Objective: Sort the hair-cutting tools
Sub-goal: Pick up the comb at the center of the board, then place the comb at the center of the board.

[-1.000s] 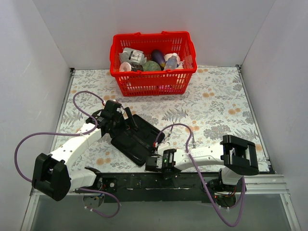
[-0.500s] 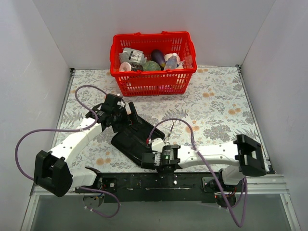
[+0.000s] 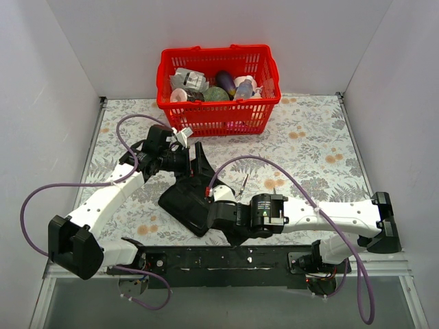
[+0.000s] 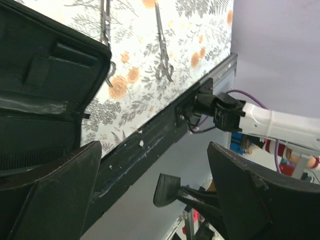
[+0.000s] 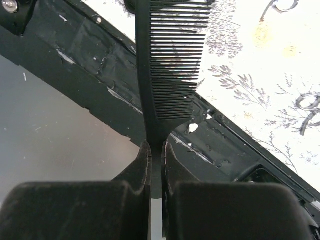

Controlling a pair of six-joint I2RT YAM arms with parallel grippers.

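Case [image 3: 180, 203] beside comb [image 5: 167, 60], basket [image 3: 219, 118] beyond

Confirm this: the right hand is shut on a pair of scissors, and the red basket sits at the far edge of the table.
Not quite. The right hand is shut on the black comb instead, as the right wrist view shows. The red basket does sit at the far edge of the table.

Soft, even overhead light, faint shadows. Overhead view sharp. Wrist views: fingers [image 5: 75, 210] at 6 o'clock dark and blurred; left view's far clutter [image 4: 300, 157] at 4 o'clock possibly defocused.
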